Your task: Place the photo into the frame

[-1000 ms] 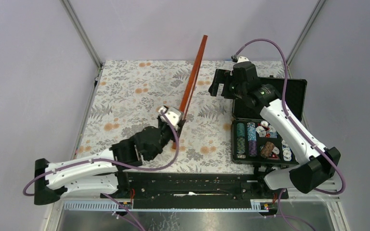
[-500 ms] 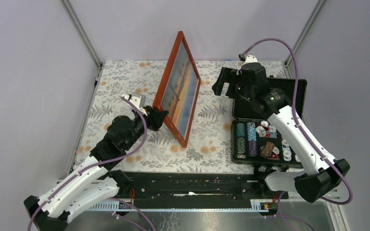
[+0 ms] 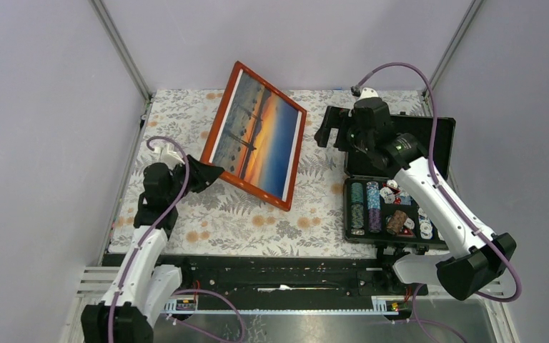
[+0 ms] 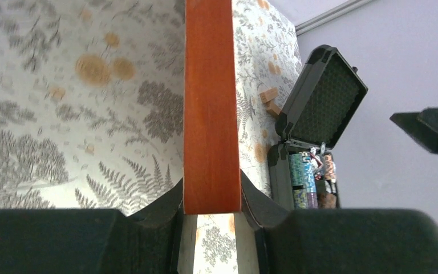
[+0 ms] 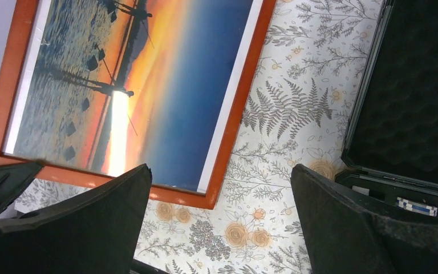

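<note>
around frame (image 4: 211,114) edge, left fingers (image 4: 168,214) (tight)

- Left arm reaches up the left side, left gripper (image 3: 207,174) clamped on the frame (image 3: 246,186) edge.
- Right arm stretches far, right gripper (image 3: 331,128) spread wide, holding nothing.

Frame (image 4: 211,103) smooth matt wood, photo (image 3: 257,132) glossy, tbl cloth (image 3: 186,128) matt fabric.
</note>
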{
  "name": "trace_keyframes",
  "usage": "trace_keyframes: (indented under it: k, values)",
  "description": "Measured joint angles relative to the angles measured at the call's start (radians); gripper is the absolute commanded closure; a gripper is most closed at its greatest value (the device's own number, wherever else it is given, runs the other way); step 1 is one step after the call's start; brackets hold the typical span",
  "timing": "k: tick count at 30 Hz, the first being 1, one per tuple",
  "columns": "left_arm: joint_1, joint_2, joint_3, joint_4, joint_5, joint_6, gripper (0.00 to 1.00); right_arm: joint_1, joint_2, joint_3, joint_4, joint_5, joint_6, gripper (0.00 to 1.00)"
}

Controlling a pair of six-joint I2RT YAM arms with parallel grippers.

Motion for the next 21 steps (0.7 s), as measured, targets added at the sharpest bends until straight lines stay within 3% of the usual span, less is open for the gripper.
trace_keyframes:
  k: [5, 21]
  values:
    - [0.121, 0.058, -0.086, 0.051, 0.133, -0.117, 1.00, 0.000, 0.010, -0.020, 0.005, 0.000, -0.003, 0.00]
    - [0.133, -0.015, -0.312, 0.154, 0.138, -0.362, 1.00, 0.000, 0.014, -0.147, 0.034, -0.008, -0.004, 0.00]
